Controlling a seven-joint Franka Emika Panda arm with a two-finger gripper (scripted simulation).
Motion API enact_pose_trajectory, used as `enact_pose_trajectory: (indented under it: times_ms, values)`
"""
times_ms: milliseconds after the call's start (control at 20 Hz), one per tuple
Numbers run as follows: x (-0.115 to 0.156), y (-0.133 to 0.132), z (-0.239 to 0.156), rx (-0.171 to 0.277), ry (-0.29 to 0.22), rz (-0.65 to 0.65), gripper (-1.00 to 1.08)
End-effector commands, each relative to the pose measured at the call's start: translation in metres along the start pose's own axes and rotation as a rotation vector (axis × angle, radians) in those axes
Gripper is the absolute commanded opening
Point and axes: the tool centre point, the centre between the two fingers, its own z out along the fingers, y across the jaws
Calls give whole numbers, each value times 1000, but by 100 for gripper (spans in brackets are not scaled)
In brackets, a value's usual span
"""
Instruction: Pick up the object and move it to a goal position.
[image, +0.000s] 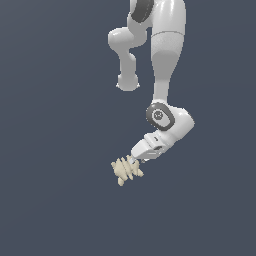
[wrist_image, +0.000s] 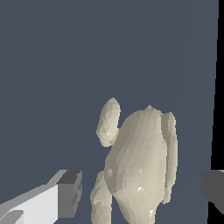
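The object (image: 125, 170) is a small cream-beige lumpy thing with several knobbly lobes, lying on the dark grey floor. In the wrist view the object (wrist_image: 138, 162) stands between my two fingers. My white gripper (image: 132, 160) comes down at a slant from the exterior view's right and reaches the object's upper side. In the wrist view the gripper (wrist_image: 141, 192) is open: one grey fingertip (wrist_image: 70, 192) and the other fingertip (wrist_image: 212, 188) each stand apart from the object, with floor showing in the gaps.
The arm's white links (image: 167, 60) rise above the gripper in the exterior view. The floor (image: 55, 150) is plain dark grey all round. A black strip (wrist_image: 221, 87) runs along one side of the wrist view.
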Motion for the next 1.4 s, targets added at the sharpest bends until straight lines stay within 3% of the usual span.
enact_pose_trajectory:
  times_ms: [0,500,550,1350]
  values:
    - [0,0,3,0,0,0,108]
    - [-1,0,30,-3,1,-2,108]
    - [-1,0,30,-3,1,-2,-100]
    - [7,7,11,-1,22,0,-100]
